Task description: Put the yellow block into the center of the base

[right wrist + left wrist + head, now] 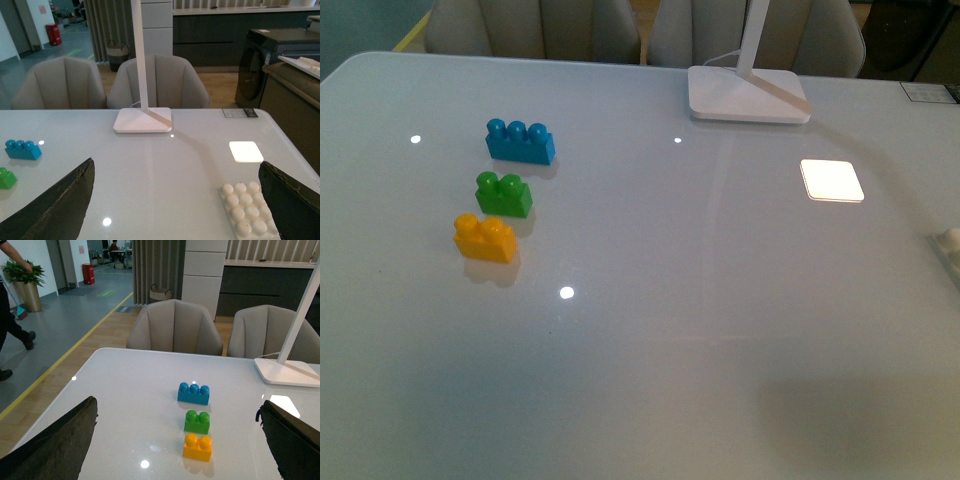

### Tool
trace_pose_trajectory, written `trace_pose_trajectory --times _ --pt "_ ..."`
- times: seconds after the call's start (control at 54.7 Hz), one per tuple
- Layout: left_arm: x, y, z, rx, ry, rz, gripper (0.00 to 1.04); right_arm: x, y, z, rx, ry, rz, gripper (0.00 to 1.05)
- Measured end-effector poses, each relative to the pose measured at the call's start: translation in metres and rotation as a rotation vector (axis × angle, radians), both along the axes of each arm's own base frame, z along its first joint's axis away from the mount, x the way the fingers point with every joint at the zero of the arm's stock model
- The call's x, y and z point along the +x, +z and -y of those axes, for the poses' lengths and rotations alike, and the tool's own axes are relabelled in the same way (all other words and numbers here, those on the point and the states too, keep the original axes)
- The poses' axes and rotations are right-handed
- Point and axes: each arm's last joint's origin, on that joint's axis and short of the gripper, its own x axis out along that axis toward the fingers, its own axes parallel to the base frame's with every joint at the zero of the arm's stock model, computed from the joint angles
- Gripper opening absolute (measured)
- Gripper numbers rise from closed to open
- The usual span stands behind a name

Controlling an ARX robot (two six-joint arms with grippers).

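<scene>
on the glossy white surface [650, 380], left tool [177, 405] and right tool [176, 165] both gape wide, empty. the flat white square studded plastic base [245, 210] lies far right (just before the right tool). the small yellow-orange two-stud plastic block [486, 238] sits far left, ahead of the left tool, long axis crosswise: left arm looks nearer.

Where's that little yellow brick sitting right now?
In the front view, the small yellow-orange plastic brick stands left on the glossy white table, nearest the robot in a row, beside the green two-stud plastic brick.
</scene>
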Motion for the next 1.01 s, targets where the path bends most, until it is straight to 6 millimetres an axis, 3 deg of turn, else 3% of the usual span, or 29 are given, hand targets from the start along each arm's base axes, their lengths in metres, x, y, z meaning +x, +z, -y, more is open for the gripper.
trace_pose_trajectory --times 0.75,0.787,0.878,1.006 --pt "0.000 0.000 0.000 0.000 0.000 0.000 0.97 0.000 0.000 0.000 0.000 0.000 0.000 0.96" --pt "0.000 0.000 0.000 0.000 0.000 0.000 0.97 0.001 -0.001 0.000 0.012 -0.027 -0.032 0.96" --pt "0.000 0.000 0.000 0.000 0.000 0.000 0.97 0.005 0.000 0.000 0.003 -0.240 -0.312 0.96" --pt "0.000 0.000 0.000 0.000 0.000 0.000 0.97 0.022 0.007 0.011 -0.026 -0.295 -0.386 0.96"
